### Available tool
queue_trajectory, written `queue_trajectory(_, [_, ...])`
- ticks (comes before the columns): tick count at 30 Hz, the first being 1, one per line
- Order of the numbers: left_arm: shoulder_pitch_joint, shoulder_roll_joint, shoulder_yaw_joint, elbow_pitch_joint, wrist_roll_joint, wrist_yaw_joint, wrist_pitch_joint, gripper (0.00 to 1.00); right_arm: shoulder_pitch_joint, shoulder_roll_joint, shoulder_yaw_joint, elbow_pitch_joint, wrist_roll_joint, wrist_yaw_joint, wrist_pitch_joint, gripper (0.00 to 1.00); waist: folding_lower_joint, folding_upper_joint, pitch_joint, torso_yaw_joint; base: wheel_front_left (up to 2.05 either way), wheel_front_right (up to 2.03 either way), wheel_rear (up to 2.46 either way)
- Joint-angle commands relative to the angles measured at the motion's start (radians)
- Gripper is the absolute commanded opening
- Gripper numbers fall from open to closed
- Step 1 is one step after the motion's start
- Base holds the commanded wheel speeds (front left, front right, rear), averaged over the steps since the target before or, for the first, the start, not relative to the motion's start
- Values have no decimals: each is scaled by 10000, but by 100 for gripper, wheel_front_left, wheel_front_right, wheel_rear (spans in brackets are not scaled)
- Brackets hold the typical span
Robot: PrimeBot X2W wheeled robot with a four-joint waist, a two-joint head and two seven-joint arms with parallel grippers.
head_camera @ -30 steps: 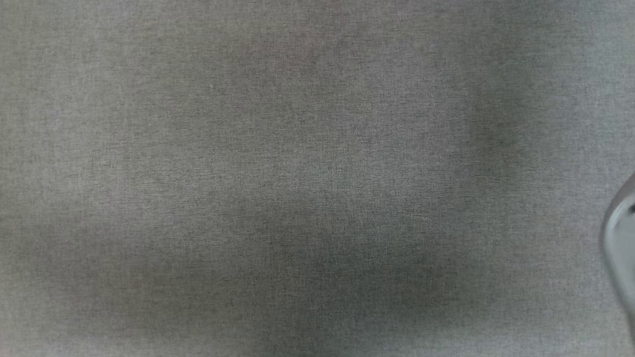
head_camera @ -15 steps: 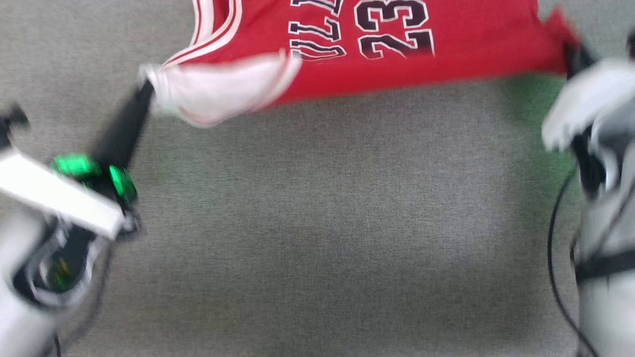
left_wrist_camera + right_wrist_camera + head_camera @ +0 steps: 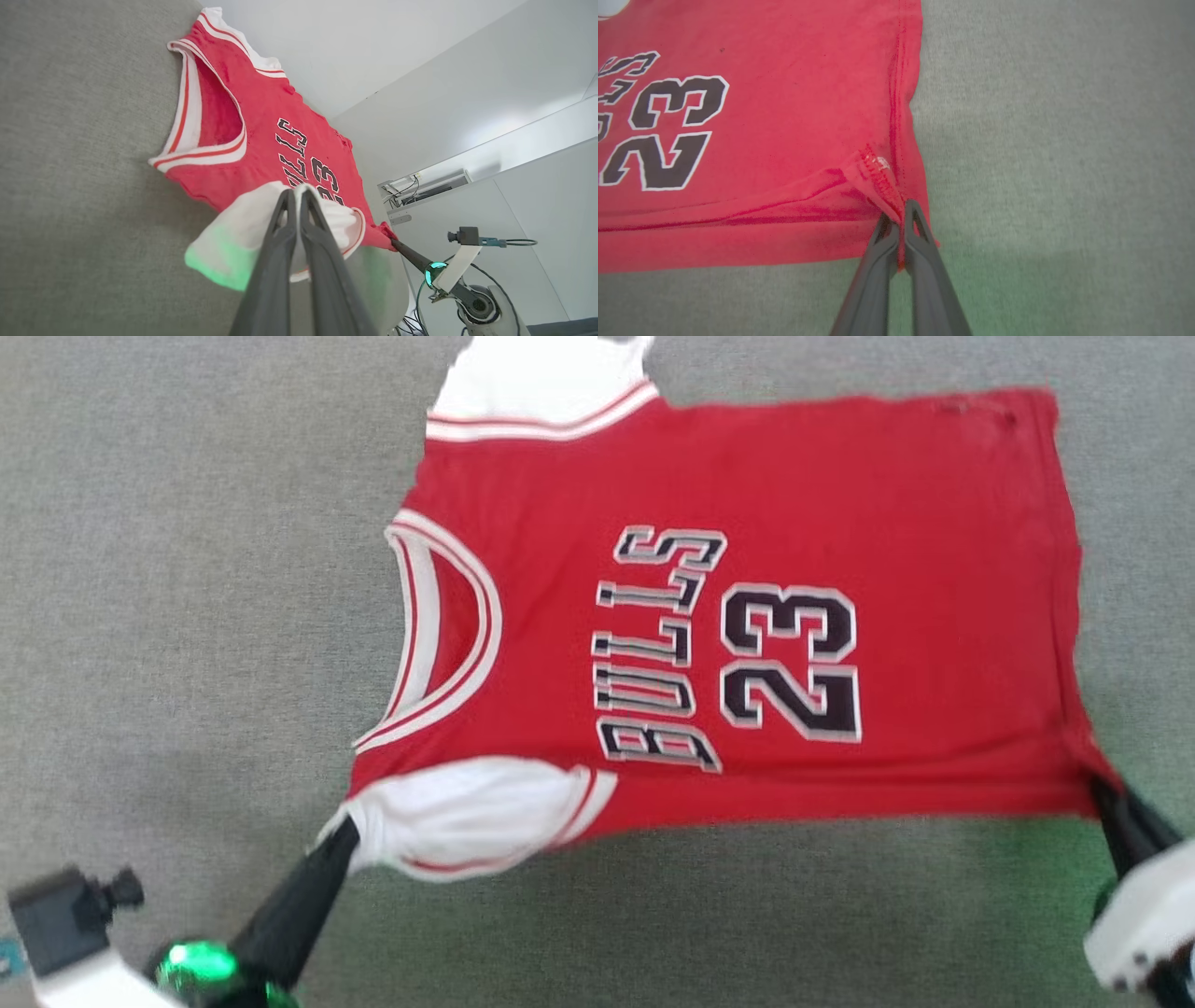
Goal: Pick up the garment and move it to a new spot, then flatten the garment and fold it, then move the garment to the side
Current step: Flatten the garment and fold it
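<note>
One red shirt [image 3: 794,504] lies spread front-up on the grey cloth surface [image 3: 168,569], its neck toward the robot's left and its hem toward the right. It has two white short sleeves: the near sleeve [image 3: 467,812] at the lower edge of the head view and the far sleeve [image 3: 541,378] at the top edge. A single striped red-and-white band [image 3: 439,644] rings the neck opening. The chest carries one dark, white-edged word, "BULLS" [image 3: 653,644], and one two-digit number, 23 [image 3: 794,663], beside it. Two grippers are at work, both at the shirt's near edge. The left gripper [image 3: 344,829] has its two dark fingers pinched tight on the outer end of the near sleeve, which bunches around them in the left wrist view. The right gripper [image 3: 1103,795] is clamped on the near hem corner, where the seam puckers into a small fold between its fingers. The shirt's near edge runs taut between the two grips.
</note>
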Motion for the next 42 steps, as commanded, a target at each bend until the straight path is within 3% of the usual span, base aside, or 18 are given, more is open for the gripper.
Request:
queue_trajectory(1, [351, 23, 155, -293, 140, 27, -52, 0, 423, 58, -91, -364, 167, -53, 73, 0, 0, -1, -25, -43, 0, 0, 0])
queue_trajectory(6, [165, 328, 301, -809, 462, 27, -53, 0, 743, 185, -192, -902, 460, -53, 18, 0, 0, -1, -42, -189, 0, 0, 0])
queue_trajectory(11, [-1233, 1072, -255, -854, 264, 27, -47, 0, -404, 210, 83, -578, 288, -52, 54, 0, 0, -1, 220, -578, 0, 0, 0])
queue_trajectory(19, [-3816, 1678, -652, 49, -562, 27, 374, 0, -2313, 244, 372, 410, -67, -52, -246, 0, 0, -1, 926, -1013, 0, 0, 0])
queue_trajectory(26, [-5196, 1703, -1035, 1512, -1075, 27, 1076, 0, -3223, 246, 589, 1688, 24, -54, -915, 0, 0, -1, 1572, -1267, 0, 0, 0])
queue_trajectory(35, [-5714, 1533, -1584, 3176, -794, 27, 883, 0, -3680, 246, 826, 3019, 40, -54, -2101, 0, 0, -1, 1693, -1385, 0, 0, 0])
queue_trajectory(36, [-5761, 1564, -1709, 3331, -667, 27, 827, 22, -3691, 245, 843, 3131, -11, -54, -2199, 0, 0, -1, 1640, -1379, 0, 0, 0])
queue_trajectory(37, [-5833, 1649, -1921, 3450, -422, 27, 800, 38, -3705, 245, 855, 3214, -77, -54, -2288, 0, 0, -1, 1579, -1375, 0, 0, 0])
queue_trajectory(38, [-5890, 1711, -2155, 3575, -160, 27, 716, 59, -3714, 247, 866, 3279, -148, -54, -2366, 25, 0, -1, 1506, -1365, 0, 0, 0])
queue_trajectory(39, [-5942, 1751, -2363, 3640, -57, 27, 634, 100, -3725, 246, 872, 3357, -199, -54, -2428, 49, 0, -1, 1419, -1363, 0, 0, 0])
queue_trajectory(40, [-6052, 1830, -2530, 3722, 104, 27, 517, 100, -3733, 243, 847, 3423, -283, -54, -2519, 100, 0, -1, 1332, -1355, 0, 0, 0])
queue_trajectory(42, [-6225, 2024, -2804, 3858, 351, 27, 297, 100, -3769, 244, 809, 3498, -379, -54, -2669, 100, 0, -1, 1141, -1338, 0, 0, 0])
